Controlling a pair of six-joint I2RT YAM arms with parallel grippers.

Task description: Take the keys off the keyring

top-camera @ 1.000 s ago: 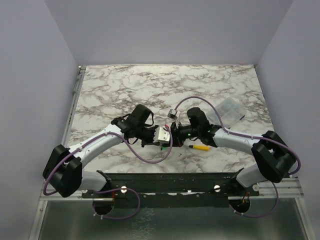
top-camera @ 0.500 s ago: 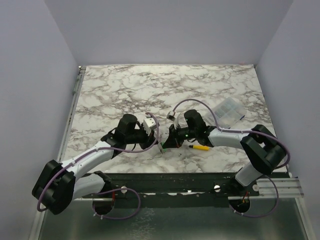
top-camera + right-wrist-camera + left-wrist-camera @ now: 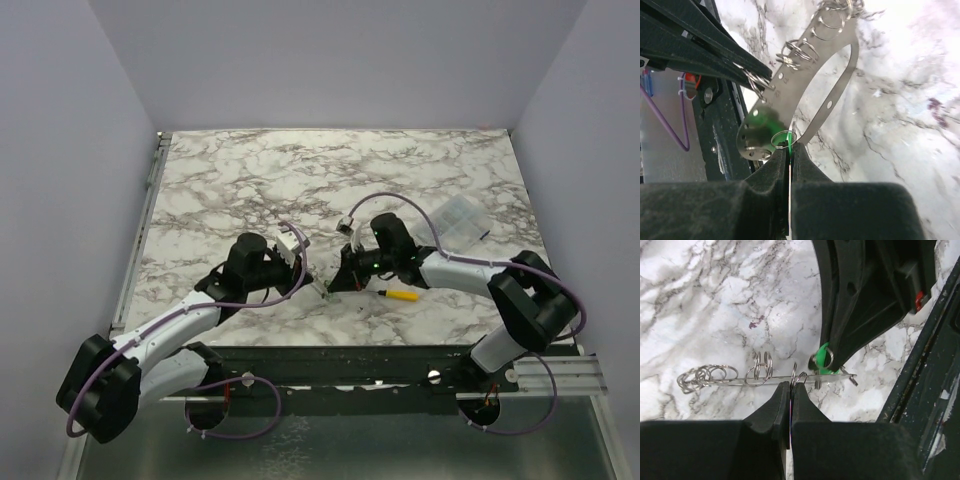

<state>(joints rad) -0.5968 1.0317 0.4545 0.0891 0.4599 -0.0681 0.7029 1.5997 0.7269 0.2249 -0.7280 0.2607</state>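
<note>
The keyring [image 3: 810,75] is a flat silvery oblong loop with holes and several small split rings hung on it. It is held above the table between both grippers; the left wrist view shows it edge-on [image 3: 740,380]. My left gripper [image 3: 790,386] is shut on one split ring [image 3: 800,376] on the keyring's edge. My right gripper [image 3: 790,148] is shut on the green-headed key [image 3: 789,141], whose ring passes through the keyring's end. The green head also shows in the left wrist view [image 3: 824,360]. In the top view the two grippers [image 3: 308,281] [image 3: 340,283] meet near the table's front edge.
A yellow-handled screwdriver [image 3: 401,295] lies on the marble table just right of the right gripper. A clear plastic box [image 3: 462,218] stands at the right. The black front rail [image 3: 330,360] runs just below the grippers. Purple cables loop over both arms.
The left arm has drawn back to the left and its wrist has turned. The right gripper shifted slightly. The keyring stays held between the two grippers.
</note>
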